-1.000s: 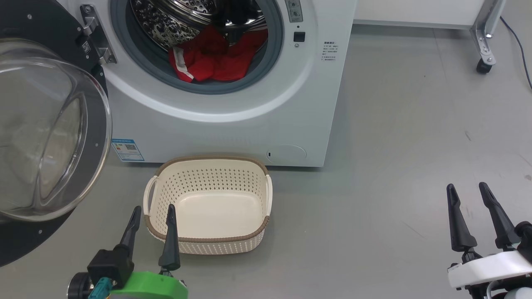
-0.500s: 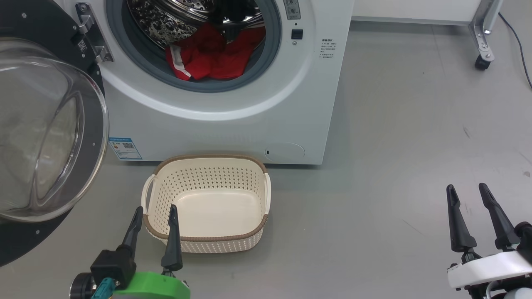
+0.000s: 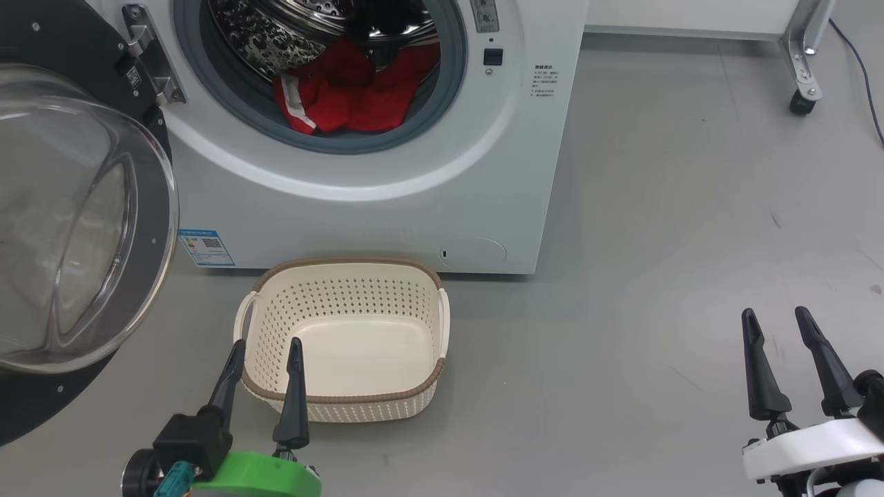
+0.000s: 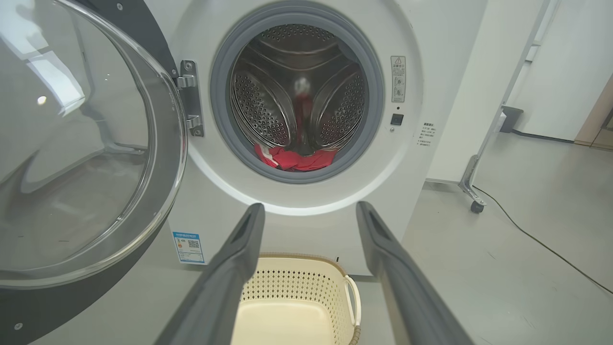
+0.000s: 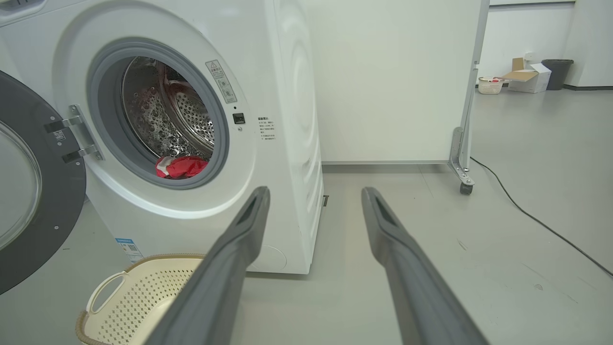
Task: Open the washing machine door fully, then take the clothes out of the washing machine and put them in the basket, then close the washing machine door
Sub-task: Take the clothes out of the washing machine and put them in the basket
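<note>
Spread wide w/ L gripper at near rim of basket, R gripper well right, clothes up in washer, apart from both.

- The washing machine door stood swung wide at the left, its glass bowl bulging toward the near side and walling off that flank.
- The round mouth of the washing machine faced the near side unblocked, and the clothes lay at its lower lip.
- The basket sat on the floor just before the machine, under the mouth, top open upward.
- The left claw, fingers spread, hung over the basket's near left corner.
- The right claw, fingers spread, hung over bare floor at the near right.
- A wheeled frame leg and a cable stood far right, well apart from the mouth.
</note>
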Motion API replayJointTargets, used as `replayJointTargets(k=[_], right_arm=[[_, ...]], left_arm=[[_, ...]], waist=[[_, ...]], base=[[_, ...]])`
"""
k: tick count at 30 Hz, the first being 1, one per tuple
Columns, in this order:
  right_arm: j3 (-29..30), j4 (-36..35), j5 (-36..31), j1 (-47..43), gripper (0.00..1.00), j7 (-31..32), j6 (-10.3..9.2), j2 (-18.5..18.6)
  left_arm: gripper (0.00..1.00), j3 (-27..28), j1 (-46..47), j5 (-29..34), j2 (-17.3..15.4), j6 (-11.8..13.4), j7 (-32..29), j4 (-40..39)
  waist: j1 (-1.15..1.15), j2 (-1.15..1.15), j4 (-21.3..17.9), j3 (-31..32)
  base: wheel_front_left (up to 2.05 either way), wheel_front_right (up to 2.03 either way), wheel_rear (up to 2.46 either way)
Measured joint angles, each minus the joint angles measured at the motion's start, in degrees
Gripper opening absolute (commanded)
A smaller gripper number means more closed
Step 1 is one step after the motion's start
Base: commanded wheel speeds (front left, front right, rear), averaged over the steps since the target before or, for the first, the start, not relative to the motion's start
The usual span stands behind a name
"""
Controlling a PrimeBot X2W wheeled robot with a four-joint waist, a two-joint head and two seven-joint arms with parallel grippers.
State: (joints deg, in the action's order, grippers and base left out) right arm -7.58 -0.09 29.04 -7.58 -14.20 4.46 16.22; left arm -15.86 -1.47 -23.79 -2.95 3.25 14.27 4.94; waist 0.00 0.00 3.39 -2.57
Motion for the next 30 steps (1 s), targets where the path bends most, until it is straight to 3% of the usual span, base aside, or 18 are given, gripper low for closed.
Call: replayJointTargets(k=[30], right_arm=[[0.02,1.0,-0.45,0.0,1.0,0.0,0.53,-0.56]], left_arm=[[1.0,0.52,0.0,1.97,-0.22,1.11,0.01,0.44]], waist=[[0.0,0.0,0.85,0.82]], base=[[0.98,-0.98,0.0]])
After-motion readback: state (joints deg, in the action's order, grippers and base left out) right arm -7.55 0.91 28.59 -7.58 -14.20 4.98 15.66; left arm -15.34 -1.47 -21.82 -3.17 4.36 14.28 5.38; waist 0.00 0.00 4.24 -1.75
